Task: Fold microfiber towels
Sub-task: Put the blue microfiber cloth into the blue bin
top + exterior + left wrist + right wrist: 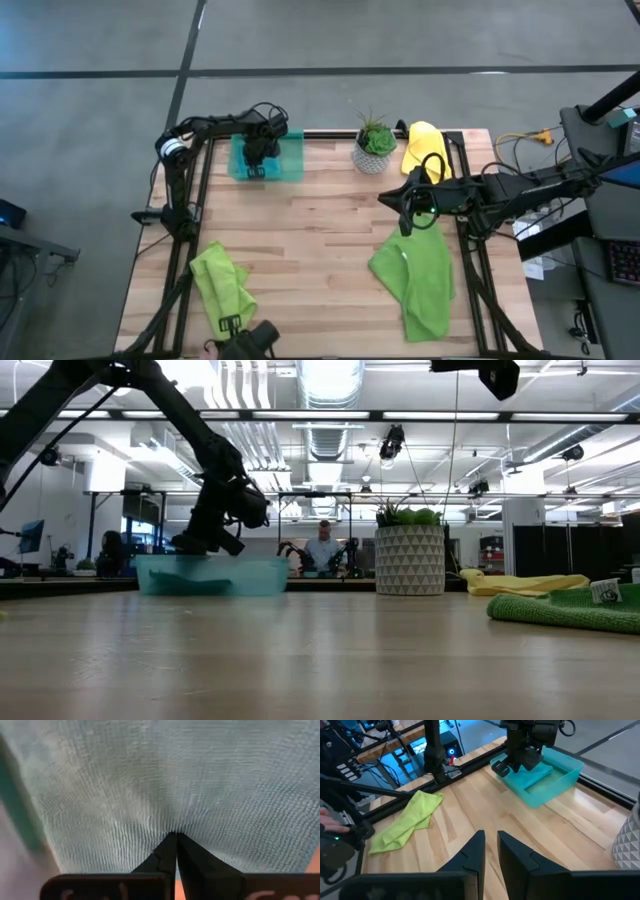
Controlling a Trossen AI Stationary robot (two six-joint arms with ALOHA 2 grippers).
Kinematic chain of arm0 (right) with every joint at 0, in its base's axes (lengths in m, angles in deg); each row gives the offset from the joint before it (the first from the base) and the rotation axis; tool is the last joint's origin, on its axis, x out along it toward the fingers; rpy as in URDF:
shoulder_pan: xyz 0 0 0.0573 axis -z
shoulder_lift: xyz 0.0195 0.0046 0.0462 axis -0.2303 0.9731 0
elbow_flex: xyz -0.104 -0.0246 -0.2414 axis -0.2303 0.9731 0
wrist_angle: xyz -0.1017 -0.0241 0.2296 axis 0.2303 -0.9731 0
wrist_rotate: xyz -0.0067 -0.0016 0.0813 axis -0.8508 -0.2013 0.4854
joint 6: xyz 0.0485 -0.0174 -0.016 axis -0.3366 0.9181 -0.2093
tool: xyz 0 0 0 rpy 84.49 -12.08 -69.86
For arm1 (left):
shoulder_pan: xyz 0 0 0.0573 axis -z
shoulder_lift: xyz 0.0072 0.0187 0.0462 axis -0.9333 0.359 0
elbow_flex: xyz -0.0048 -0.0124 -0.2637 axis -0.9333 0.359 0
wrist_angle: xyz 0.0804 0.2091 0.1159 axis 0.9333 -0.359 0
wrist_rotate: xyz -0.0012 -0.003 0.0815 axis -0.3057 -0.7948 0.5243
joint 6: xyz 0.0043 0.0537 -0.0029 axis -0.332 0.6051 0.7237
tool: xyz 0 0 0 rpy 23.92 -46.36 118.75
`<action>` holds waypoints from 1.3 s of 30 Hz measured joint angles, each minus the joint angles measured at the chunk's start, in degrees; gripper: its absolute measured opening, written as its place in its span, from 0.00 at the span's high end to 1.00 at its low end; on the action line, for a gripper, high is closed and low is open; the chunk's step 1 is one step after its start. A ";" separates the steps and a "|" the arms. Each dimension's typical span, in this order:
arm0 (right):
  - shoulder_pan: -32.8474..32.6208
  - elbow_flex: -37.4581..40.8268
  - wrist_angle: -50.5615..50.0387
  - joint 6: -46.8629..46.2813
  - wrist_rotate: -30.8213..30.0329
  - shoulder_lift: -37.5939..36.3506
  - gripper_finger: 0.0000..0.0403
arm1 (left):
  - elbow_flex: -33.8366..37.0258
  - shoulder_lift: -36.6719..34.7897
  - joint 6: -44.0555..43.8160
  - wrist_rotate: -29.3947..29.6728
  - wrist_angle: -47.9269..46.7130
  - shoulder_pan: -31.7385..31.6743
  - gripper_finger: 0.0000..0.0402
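A teal towel (175,780) lies in the see-through green tray (292,160) at the table's far left. My left gripper (258,168) points down into the tray, its fingers shut with the tips on the towel. My right gripper (491,842) hovers high over the table's right half and holds nothing; only a narrow gap parts its fingers. Below and nearer than it, a lime green towel (418,275) lies crumpled flat on the table. A second lime green towel (222,282) lies bunched at the near left. A yellow towel (422,148) lies at the far right edge. My left gripper meets the teal towel's upper face (172,827) with its shut fingertips (167,845), coming from above and pointing steeply down. Fine creases in the cloth run toward the tips. The towel lies in the tray. Whether any cloth is caught between the tips cannot be told.
A potted plant (375,148) stands at the far edge between the tray and the yellow towel. Bare wood (320,230) lies in the table's middle. A dark camera (250,342) sits at the near edge, with a person's hand (327,820) beside the near left corner.
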 joint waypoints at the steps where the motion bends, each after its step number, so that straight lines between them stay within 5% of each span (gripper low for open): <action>1: -0.02 -0.19 0.04 -0.02 0.04 0.00 0.89 | -0.11 -0.05 -0.03 1.08 0.08 -0.20 1.00; 10: -0.02 -0.97 0.02 -0.01 0.03 0.02 0.89 | -1.18 -3.37 -1.32 11.41 3.81 -1.03 1.00; 13: 0.00 -0.97 0.03 0.72 0.02 0.02 0.89 | -1.54 -5.75 -1.37 7.83 4.36 -0.69 1.00; 17: 0.02 -0.97 0.03 1.73 -0.40 0.02 0.89 | -1.15 -7.67 -3.84 -7.47 4.11 0.02 1.00; 20: 0.02 -0.97 0.03 2.30 -1.25 0.02 0.89 | -1.33 -8.01 -6.94 -12.39 5.54 1.86 1.00; 39: -0.02 -0.92 -0.16 2.42 -0.99 0.02 0.89 | -1.51 -4.20 -13.43 -16.94 17.78 13.88 1.00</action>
